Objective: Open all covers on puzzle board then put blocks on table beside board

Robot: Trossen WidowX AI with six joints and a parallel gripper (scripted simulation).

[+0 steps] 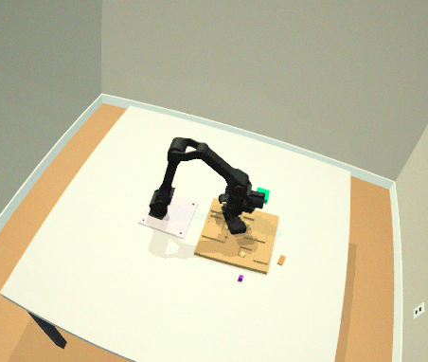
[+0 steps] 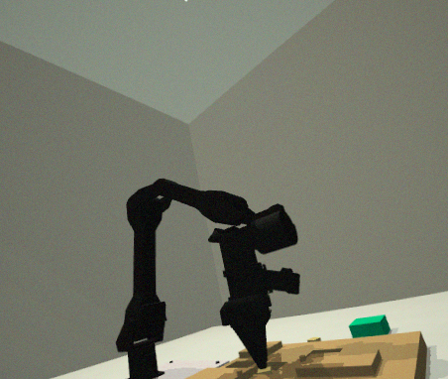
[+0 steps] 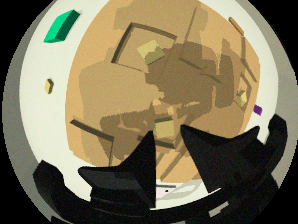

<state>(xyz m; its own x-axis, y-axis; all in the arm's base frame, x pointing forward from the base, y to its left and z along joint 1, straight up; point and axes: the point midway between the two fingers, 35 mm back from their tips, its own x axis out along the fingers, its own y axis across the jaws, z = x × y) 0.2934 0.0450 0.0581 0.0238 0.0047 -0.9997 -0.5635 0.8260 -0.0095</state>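
The tan puzzle board point(image 1: 267, 228) point(image 2: 400, 349) point(image 3: 100, 85) has several dark step edges and ledges. Square yellow knobs stand on it: one knob point(image 3: 164, 128) close by the fingertips, one knob point(image 3: 150, 51) inside an angled edge, and one knob point(image 1: 242, 254) point(image 3: 242, 97) near the purple block's side. My gripper point(image 2: 262, 367) point(image 3: 167, 131) points down at the board, partly open, its fingertips either side of the nearest knob. On the table beside the board lie a green block point(image 1: 264, 193) point(image 2: 370, 326) point(image 3: 61, 26), a yellow block point(image 2: 314, 339) point(image 3: 48, 86), an orange block point(image 1: 281, 260) point(image 3: 236, 26) and a purple block point(image 1: 240, 278) point(image 3: 257, 109).
The arm stands on a pale base plate point(image 1: 187, 220) to the board's left in the top view and reaches over the board. It hides part of the board there. Arm shadows darken the board's middle, so cover outlines are hard to tell.
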